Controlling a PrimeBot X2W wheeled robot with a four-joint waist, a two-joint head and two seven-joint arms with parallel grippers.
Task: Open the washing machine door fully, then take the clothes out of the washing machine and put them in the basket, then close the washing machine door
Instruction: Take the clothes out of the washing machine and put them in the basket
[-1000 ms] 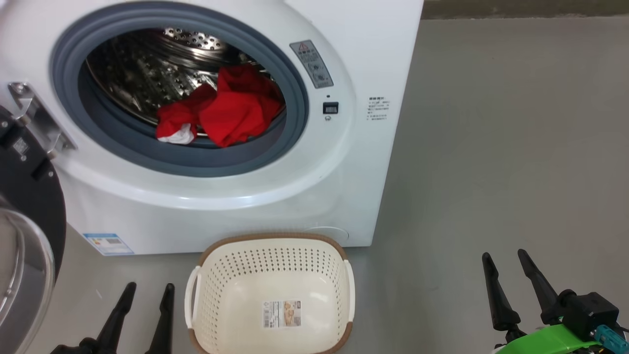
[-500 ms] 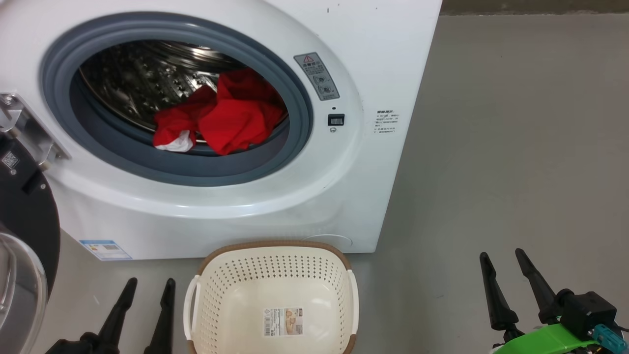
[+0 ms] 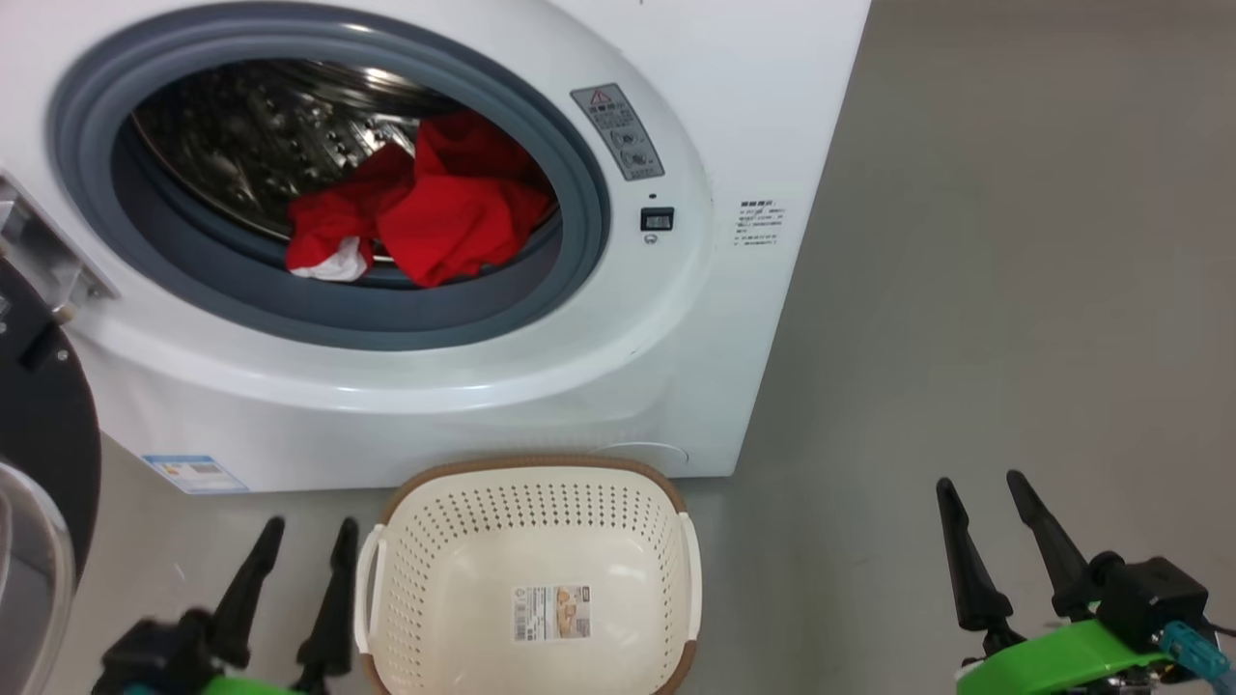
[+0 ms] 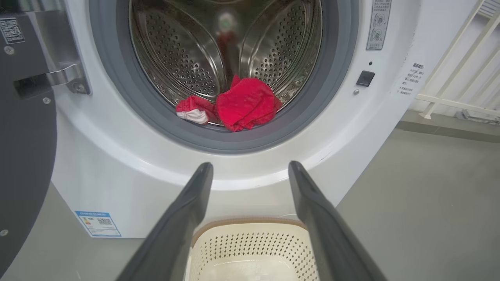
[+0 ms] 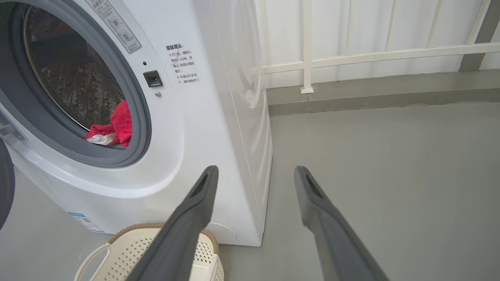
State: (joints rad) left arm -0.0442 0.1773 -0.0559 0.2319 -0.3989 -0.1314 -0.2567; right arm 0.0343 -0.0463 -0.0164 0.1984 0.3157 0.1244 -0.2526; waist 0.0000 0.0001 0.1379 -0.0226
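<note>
- The washing machine (image 3: 734,290) stands on the grey floor (image 3: 1014,241) with its mouth open. The step in hand, as I judge it, is reaching in for the laundry, so the arm should enter through the middle of the grey rubber ring (image 3: 584,212), clear of its lip. The machine's top is cut off in the head view.
- The washing machine door (image 3: 43,425) is swung out to the left and looks clear of the reach. Only part of its black rim and glass shows at the edge, so how fully it is open is hard to say.
- The basket (image 3: 529,502) sits empty on the floor just before the machine, below the opening, which makes for a short carry. Its near rim is cut off and its sticker is too small to read.
- The clothes (image 3: 439,217) lie bunched at the front of the drum, drooping onto the ring's inner lip. Pinch a top fold and lift before pulling out. How many garments there are cannot be told.
- The left end effector (image 3: 311,523) hangs low beside the basket, fingers spread and holding nothing. It is nearer the opening, so it seems the better choice.
- The right end effector (image 3: 977,480), equally spread and empty, is well apart to the right over bare floor.
</note>
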